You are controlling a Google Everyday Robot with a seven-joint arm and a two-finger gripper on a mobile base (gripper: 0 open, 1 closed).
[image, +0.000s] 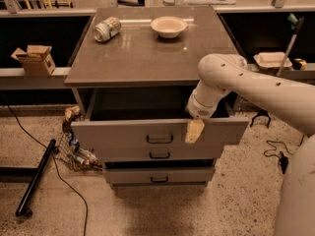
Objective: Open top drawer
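The top drawer [118, 133], the widest plain grey drawer w/ a small dark loop handle [159, 139] in the middle of its front, sticks out from the grey cabinet [147, 53]. It is open, and you can look down into its dark inside.

The gripper [194, 132], a tan tip on the end of the big white robot arm [231, 77], hangs down over the top edge of the drawer front. It is just R of the handle, not on it. Can't tell if the gripper is open or closed.

Under the top drawer are 2 smaller grey drawers, the middle drawer [128, 155] and the bottom drawer [128, 176], both pushed further in.

On the cabinet top, at the back, a silver can [107, 29] lies on its side. A round cream bowl [169, 26] sits to the R of it, well apart.

On the L, a brown cardboard box [34, 59] sits on a low shelf. On the speckled floor by the cabinet's L side is a wire basket of mixed things [74, 149]. A black pole [37, 178] lies near it.
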